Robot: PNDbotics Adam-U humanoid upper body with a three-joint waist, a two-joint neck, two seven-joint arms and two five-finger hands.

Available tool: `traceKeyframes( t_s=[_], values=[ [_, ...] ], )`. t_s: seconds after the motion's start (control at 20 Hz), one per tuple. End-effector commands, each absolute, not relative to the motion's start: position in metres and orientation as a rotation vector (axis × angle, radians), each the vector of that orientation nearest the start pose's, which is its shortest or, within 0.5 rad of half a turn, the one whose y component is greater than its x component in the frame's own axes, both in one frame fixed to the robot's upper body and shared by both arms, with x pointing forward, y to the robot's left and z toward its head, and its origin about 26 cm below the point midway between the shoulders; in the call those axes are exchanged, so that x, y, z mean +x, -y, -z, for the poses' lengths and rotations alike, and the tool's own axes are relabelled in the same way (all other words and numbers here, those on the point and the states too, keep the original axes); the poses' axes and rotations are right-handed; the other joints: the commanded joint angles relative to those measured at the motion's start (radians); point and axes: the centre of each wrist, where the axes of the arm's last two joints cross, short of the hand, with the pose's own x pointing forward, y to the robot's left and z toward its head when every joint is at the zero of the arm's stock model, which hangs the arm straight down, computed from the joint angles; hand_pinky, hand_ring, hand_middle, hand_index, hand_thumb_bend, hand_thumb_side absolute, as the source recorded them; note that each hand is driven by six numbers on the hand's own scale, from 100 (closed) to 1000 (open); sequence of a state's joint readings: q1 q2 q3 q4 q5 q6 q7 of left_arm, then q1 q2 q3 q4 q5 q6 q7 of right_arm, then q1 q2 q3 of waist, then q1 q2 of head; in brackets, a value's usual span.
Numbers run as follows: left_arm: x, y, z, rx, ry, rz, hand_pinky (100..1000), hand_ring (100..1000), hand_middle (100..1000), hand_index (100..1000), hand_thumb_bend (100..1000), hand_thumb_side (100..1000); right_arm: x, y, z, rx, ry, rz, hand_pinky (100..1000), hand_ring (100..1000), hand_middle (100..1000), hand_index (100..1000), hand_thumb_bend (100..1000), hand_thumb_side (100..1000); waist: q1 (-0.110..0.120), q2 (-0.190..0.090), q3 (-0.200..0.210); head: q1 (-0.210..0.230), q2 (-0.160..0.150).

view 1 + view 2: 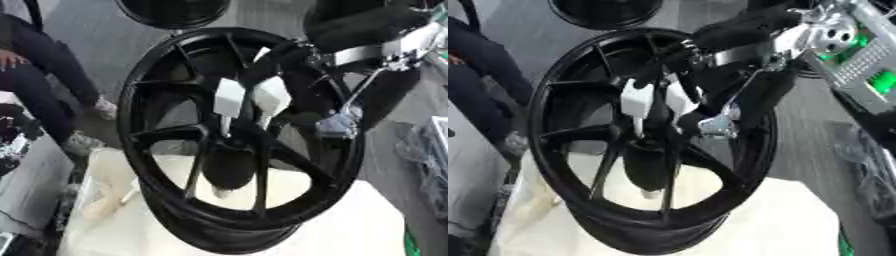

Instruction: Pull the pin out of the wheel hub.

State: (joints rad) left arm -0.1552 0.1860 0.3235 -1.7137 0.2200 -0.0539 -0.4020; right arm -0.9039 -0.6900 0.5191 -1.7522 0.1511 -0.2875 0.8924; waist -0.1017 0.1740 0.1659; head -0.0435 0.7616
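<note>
A black spoked wheel (157, 135) lies flat on a white cloth. Its dark hub (229, 162) sits at the centre, and a small pale piece (223, 192) shows just below it. My right arm enters from the upper right. My right hand (262, 97) is inside the rim above the hub, its two white-tipped fingers (229, 97) straight and pointing down at the hub, slightly apart. I see nothing held between them. Whether their thin tips touch the pin is unclear. A black and silver shape at the left edge looks like my left hand (12, 137).
The white cloth (350, 225) covers the support under the wheel. A second black wheel (172, 11) lies on the floor behind. A seated person's legs are at the far left. Metal framing with green parts (859, 55) stands at the right.
</note>
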Motion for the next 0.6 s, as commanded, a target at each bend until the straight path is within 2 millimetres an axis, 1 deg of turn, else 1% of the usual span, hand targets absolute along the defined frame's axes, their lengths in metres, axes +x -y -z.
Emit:
traceKeyframes(
  t_s=[0.05,0.3,0.4,0.6],
  values=[
    [0.301,-0.353,-0.104,-0.083,1.995,0.211,543,481,462,611,398,100,0.359,0.177,-0.295,0.185,-1.886,2.796,610,516,948,1000,100,616,0.007,-0.009,0.001,-0.009,-0.014],
    [0.301,-0.353,-0.104,-0.081,1.994,0.211,543,481,462,611,404,100,0.369,0.179,-0.288,0.253,-1.831,2.821,616,510,942,1000,100,600,0.006,-0.008,0.002,-0.013,-0.015],
    [0.3,-0.353,-0.104,-0.079,1.993,0.21,543,481,462,612,405,100,0.372,0.183,-0.287,0.306,-1.803,2.836,614,504,938,1000,100,612,0.005,-0.009,0.001,-0.013,-0.015],
    [0.3,-0.354,-0.103,-0.075,1.991,0.208,542,481,462,612,408,100,0.379,0.193,-0.288,0.408,-1.77,2.865,617,491,928,991,100,605,0.005,-0.01,-0.002,-0.013,-0.014]
  ],
)
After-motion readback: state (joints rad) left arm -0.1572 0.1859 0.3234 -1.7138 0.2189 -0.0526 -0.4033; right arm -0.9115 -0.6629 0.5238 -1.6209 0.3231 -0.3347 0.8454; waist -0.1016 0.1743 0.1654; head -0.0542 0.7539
